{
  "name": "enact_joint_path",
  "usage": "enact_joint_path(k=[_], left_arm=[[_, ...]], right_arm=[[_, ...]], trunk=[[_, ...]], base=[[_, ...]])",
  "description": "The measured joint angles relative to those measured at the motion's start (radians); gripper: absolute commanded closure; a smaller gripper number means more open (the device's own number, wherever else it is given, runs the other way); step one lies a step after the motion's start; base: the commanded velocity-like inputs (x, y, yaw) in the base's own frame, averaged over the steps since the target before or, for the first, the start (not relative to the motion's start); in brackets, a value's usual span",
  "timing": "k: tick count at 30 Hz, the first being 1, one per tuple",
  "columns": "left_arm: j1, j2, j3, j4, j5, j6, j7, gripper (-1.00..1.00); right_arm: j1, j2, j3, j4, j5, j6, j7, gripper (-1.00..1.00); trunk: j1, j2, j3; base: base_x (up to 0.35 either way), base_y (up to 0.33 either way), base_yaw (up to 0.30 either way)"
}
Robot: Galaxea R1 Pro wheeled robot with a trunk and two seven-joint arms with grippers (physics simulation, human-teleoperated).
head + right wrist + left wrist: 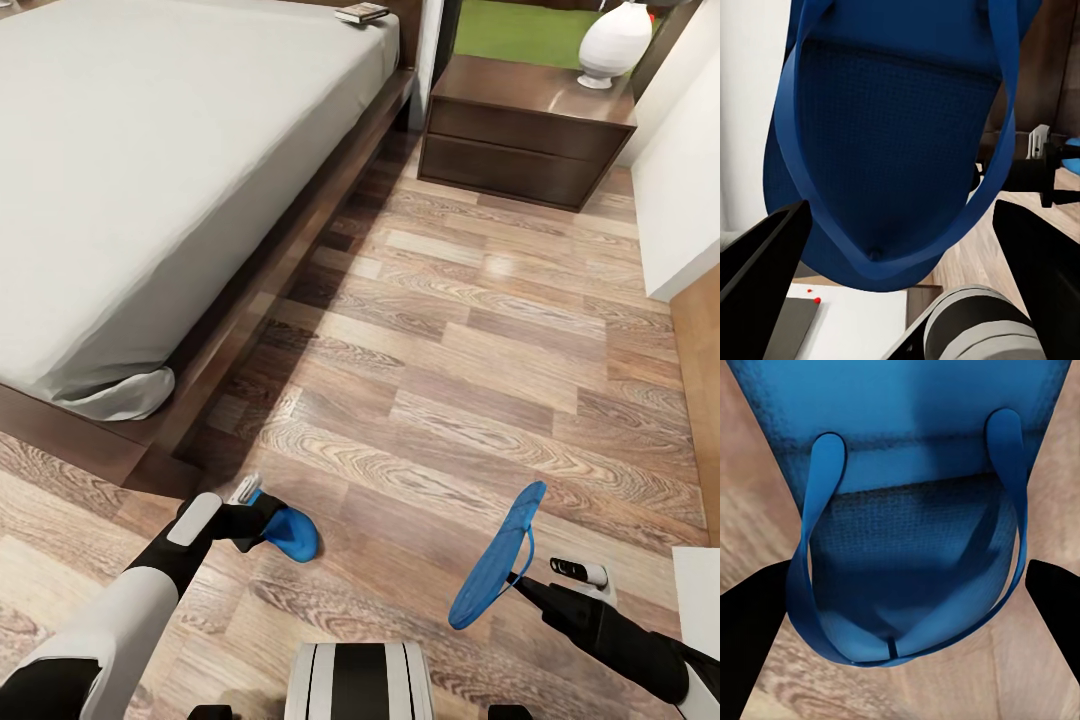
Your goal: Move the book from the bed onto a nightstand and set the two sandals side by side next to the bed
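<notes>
One blue sandal (292, 535) hangs toe-up just above the floor from my left gripper (262, 518), whose fingers (754, 630) hold its strap loop (900, 656). The other sandal (497, 568) is lifted on edge in the air, with my right gripper (522, 580) shut on its strap (979, 217). The book (362, 13) lies on the far corner of the bed (150, 170), by the headboard. Beyond the bed's side stands a dark-brown nightstand (520, 135).
A white vase (614, 42) sits on the nightstand's top. The bed's wooden frame (250, 300) runs along the left. A white wall corner (685, 200) juts in at the right. Wood-plank floor (450, 340) stretches between the bed and the wall.
</notes>
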Motion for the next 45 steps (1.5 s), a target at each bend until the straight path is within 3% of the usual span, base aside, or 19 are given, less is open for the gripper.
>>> enact_joint_path(k=[20, 24, 45], left_arm=[[0.000, 0.002, 0.001, 0.000, -0.001, 0.000, 0.000, 1.00], [0.000, 0.006, 0.002, 0.000, -0.002, 0.000, 0.000, 1.00], [0.000, 0.012, 0.002, 0.000, 0.000, 0.000, 0.000, 1.00]], right_arm=[[0.000, 0.000, 0.000, 0.001, 0.001, 0.000, 0.000, 1.00], [0.000, 0.000, 0.000, 0.002, 0.002, 0.000, 0.000, 1.00], [0.000, 0.000, 0.000, 0.002, 0.001, 0.000, 0.000, 1.00]], trunk=[[0.000, 0.000, 0.000], [0.002, -0.001, -0.015], [0.002, -0.001, -0.015]], base=[[0.000, 0.000, 0.000], [0.000, 0.000, 0.000], [0.000, 0.000, 0.000]])
